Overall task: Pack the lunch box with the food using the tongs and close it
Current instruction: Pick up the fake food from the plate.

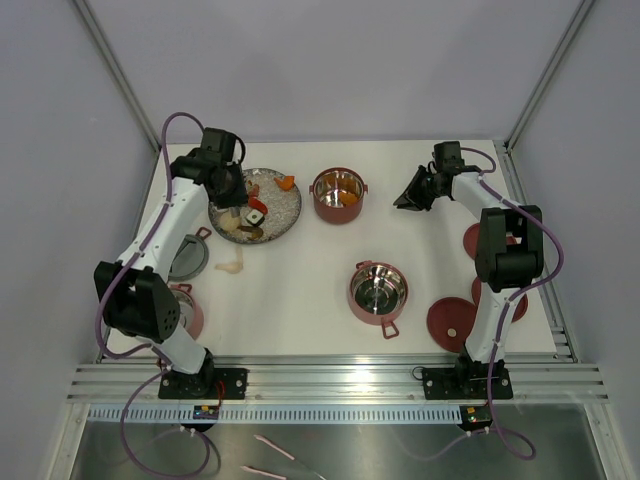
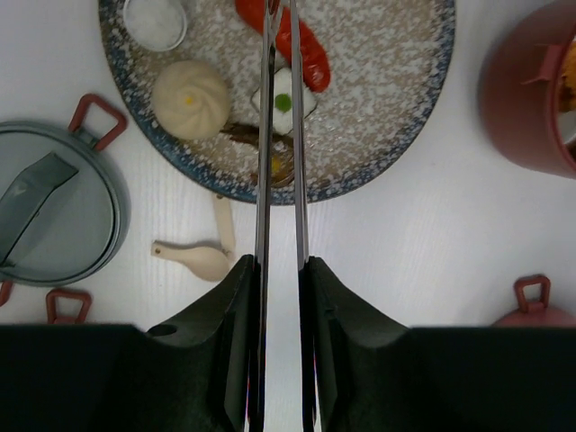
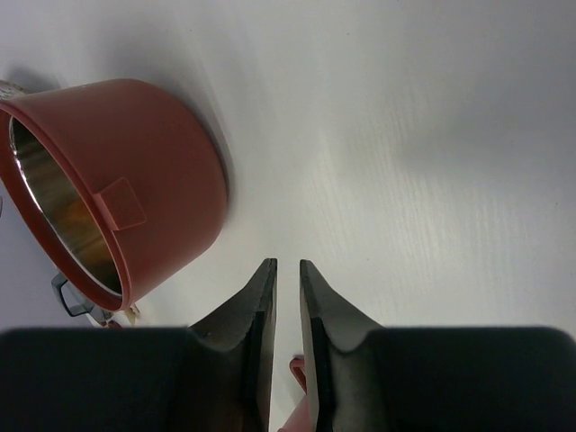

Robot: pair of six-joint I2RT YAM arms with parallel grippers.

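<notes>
Clamping tongs (image 2: 263, 207) above speckled plate (image 2: 387, 117)

Left arm (image 1: 168, 215) and right arm (image 1: 490, 318): white moulded links alternate with black joint housings, and each arm rises from a black base plate (image 1: 203, 384) fixed with screws. A purple cable (image 1: 178, 115) runs along the outside of each arm, standing off in loose loops near the wrist and trailing below the base. Left gripper (image 2: 279, 263) and right gripper (image 3: 288, 265): each has two matt black fingers (image 3: 245, 324), broad at the root and curving inward to thin flat tips, set on a plain black block.
</notes>
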